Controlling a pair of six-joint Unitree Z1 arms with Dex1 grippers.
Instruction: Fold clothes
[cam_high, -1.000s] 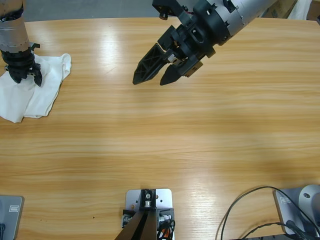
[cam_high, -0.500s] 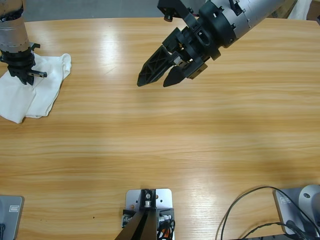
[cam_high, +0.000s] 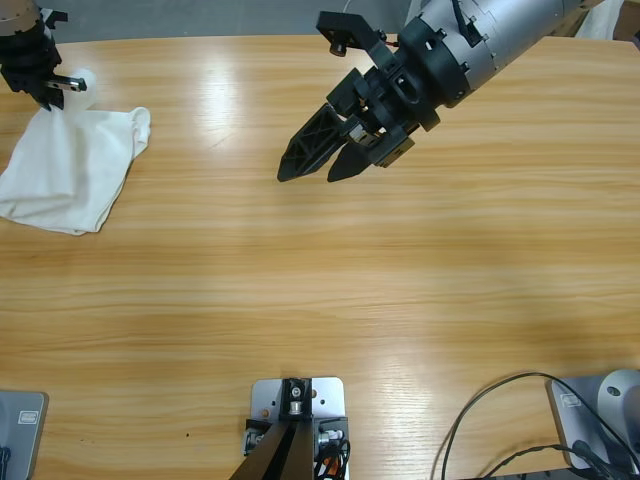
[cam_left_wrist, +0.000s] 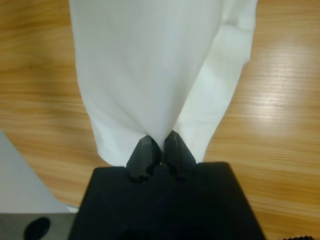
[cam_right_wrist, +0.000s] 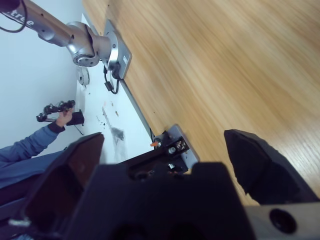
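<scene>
- 1 garment is in play: the T-shirt (cam_high: 72, 165), white, already bunched into a compact folded bundle, lying on the worktop (cam_high: 330, 300) directly below and ahead of the left gripper (cam_high: 42, 85).
- Left gripper: jaws brought together and clamped on an edge of the T-shirt; the left wrist view shows the cloth (cam_left_wrist: 150, 65) running straight out from the 2 black tips and spreading wider away from them, with a narrower folded strip alongside.
- In the high view the pinched edge is lifted at the gripper while the remainder of the bundle rests on the worktop, trailing away from the jaws.
- Right gripper (cam_high: 315, 165): jaws apart, holding nothing, suspended over bare worktop well apart from the T-shirt; its wrist view takes in only wood grain, rig hardware and a person's sleeve (cam_right_wrist: 27, 145) in the background.
- Step in hand, as judged: 1 arm is drawing or repositioning the folded bundle by its edge; the fold looks largely made, though the outline is uneven.
- Next move, as judged: the left gripper needs to carry the held edge across or lay it flat, then release cleanly without dragging the layers open.
- The right gripper would have to cross a long stretch of worktop before it could pin or assist; until then the left works alone.
</scene>
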